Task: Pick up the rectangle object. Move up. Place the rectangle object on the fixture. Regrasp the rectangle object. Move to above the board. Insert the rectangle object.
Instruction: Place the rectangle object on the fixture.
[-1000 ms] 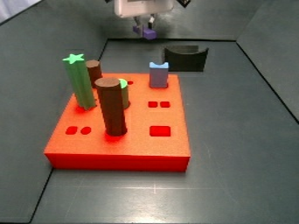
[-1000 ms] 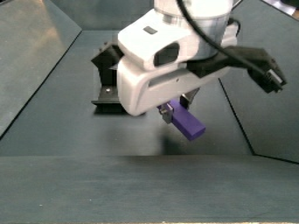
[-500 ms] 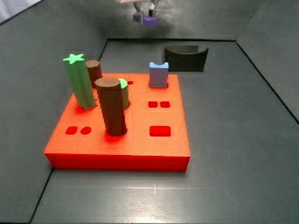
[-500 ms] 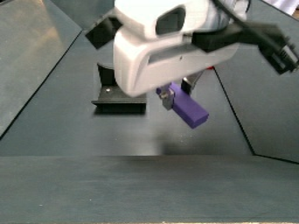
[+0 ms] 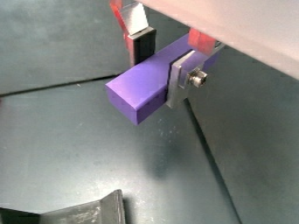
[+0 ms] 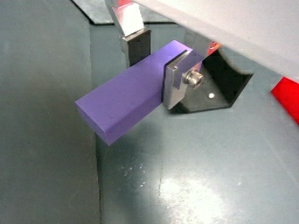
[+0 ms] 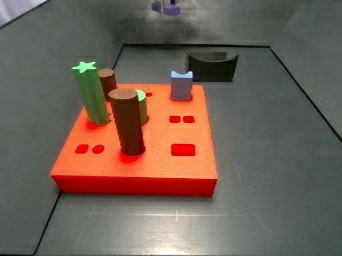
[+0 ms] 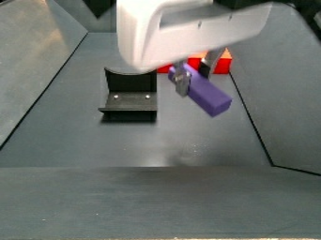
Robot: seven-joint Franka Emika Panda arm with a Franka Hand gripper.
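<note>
My gripper (image 5: 162, 66) is shut on the rectangle object (image 5: 142, 86), a smooth purple block held near one end between a dark pad and a silver plate. The block sticks out slantwise from the jaws in both wrist views (image 6: 121, 102). In a side view the gripper (image 7: 168, 7) hangs high at the frame's upper edge, with the purple block (image 7: 170, 10) just showing. The other side view has the block (image 8: 208, 95) in mid-air below my white hand. The dark fixture (image 7: 211, 66) (image 8: 129, 95) (image 6: 219, 88) stands on the floor beneath and apart. The red board (image 7: 134, 160) lies nearer the camera.
On the board stand a green star-topped peg (image 7: 91, 95), a tall brown peg (image 7: 127, 122) and a light blue notched peg (image 7: 182, 86), with several small holes around them. Sloped grey walls ring the dark floor (image 8: 150, 150).
The gripper has risen with the purple block in it, climbing toward the top of the side views. Board, pegs and fixture have not moved.
</note>
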